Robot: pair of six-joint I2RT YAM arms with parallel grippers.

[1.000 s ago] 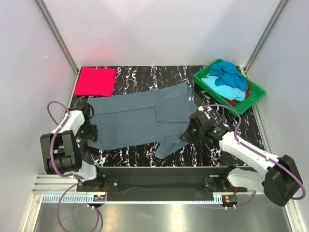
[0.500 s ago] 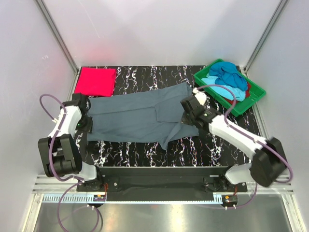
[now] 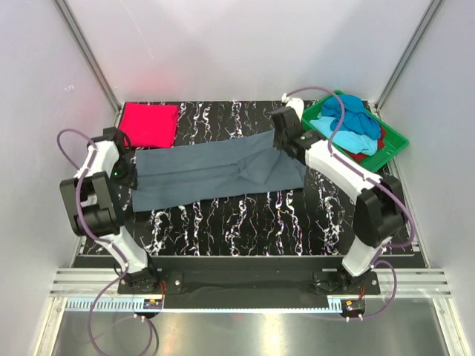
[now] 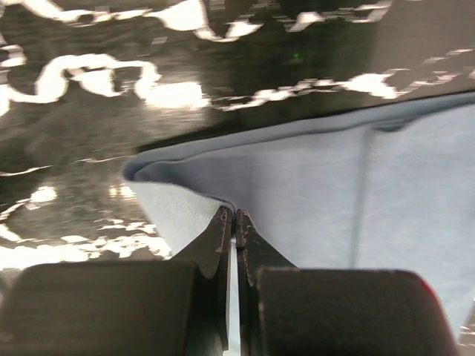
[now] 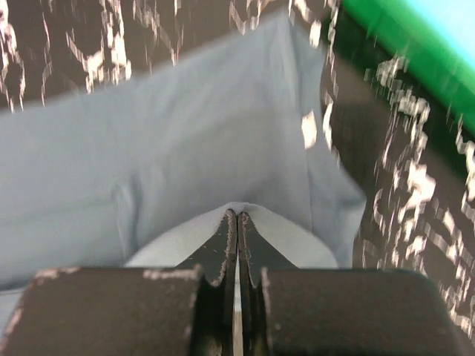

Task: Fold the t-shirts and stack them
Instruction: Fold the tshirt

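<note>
The slate grey-blue t-shirt (image 3: 215,167) lies across the middle of the table as a long band, its near half doubled over the far half. My left gripper (image 3: 128,172) is shut on the shirt's left end; in the left wrist view the pinched hem (image 4: 185,208) sits at the closed gripper (image 4: 234,215). My right gripper (image 3: 286,144) is shut on a pinch of cloth at the right end, and the right wrist view shows that fold (image 5: 245,209) at the gripper (image 5: 237,215). A folded red-pink t-shirt (image 3: 148,124) lies at the far left.
A green tray (image 3: 389,156) at the far right holds crumpled dark blue (image 3: 345,110), turquoise (image 3: 356,139) and red (image 3: 361,156) t-shirts. Its rim (image 5: 401,37) is close to the right gripper. White walls with metal posts enclose the black marbled table (image 3: 237,230).
Both arms swung away from the near side toward the back, carrying the shirt's near edge over its far half. The left gripper closed on the cloth during this.
</note>
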